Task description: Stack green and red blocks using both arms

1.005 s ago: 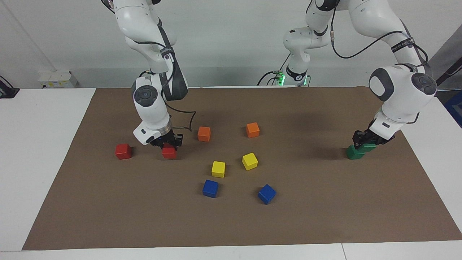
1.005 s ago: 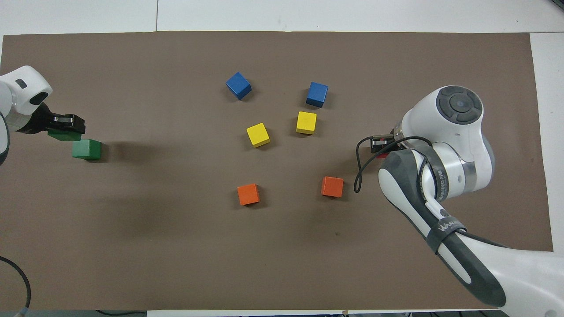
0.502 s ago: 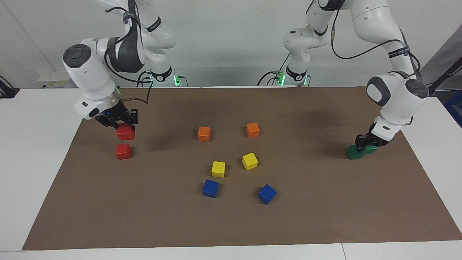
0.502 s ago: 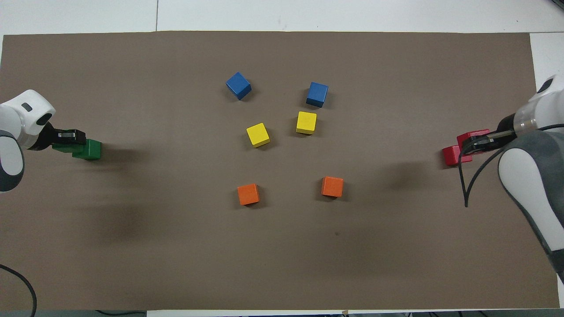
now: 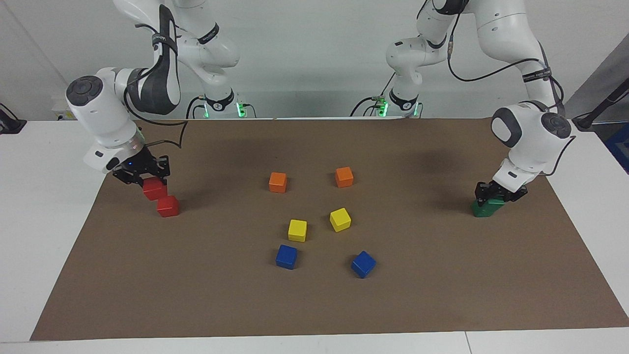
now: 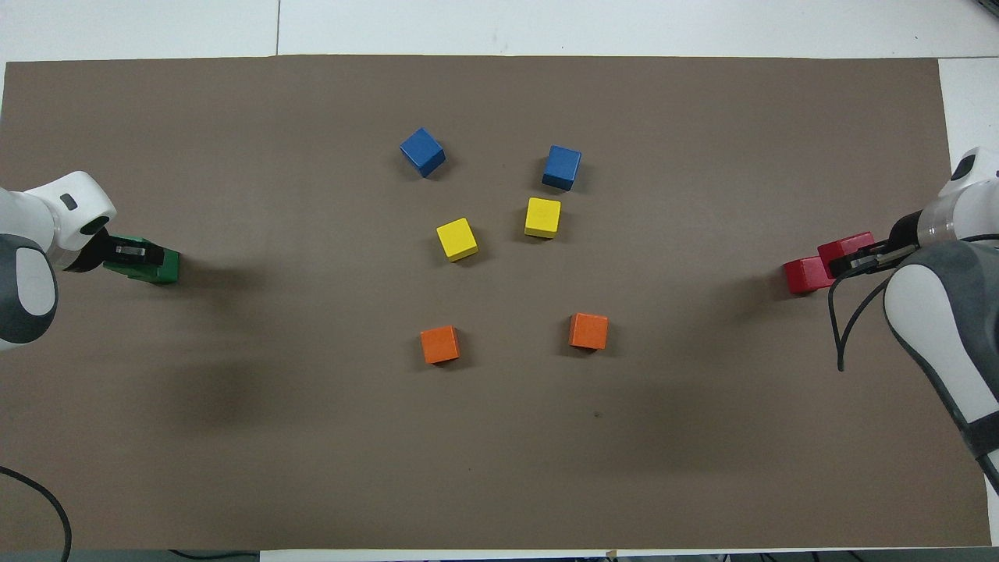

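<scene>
My right gripper point(image 5: 149, 178) is shut on a red block point(image 5: 155, 189) and holds it just above and a little off-centre over the second red block point(image 5: 168, 206), which sits on the brown mat at the right arm's end. In the overhead view the held red block point(image 6: 847, 248) partly overlaps the lower one point(image 6: 804, 275) beside the right gripper point(image 6: 862, 257). My left gripper point(image 5: 499, 191) is shut on a green block point(image 5: 502, 200), which is on or just above the second green block point(image 5: 482, 209) at the left arm's end. The green blocks point(image 6: 160, 265) overlap by the left gripper point(image 6: 133, 251) from overhead.
Two orange cubes point(image 5: 277, 182) point(image 5: 344, 176), two yellow cubes point(image 5: 297, 230) point(image 5: 340, 219) and two blue cubes point(image 5: 286, 256) point(image 5: 363, 264) lie around the middle of the mat point(image 5: 442, 295). White table borders the mat at both ends.
My right gripper carried its red block from near the middle to over the other red block and raised it. My left gripper slid its green block over the other green block.
</scene>
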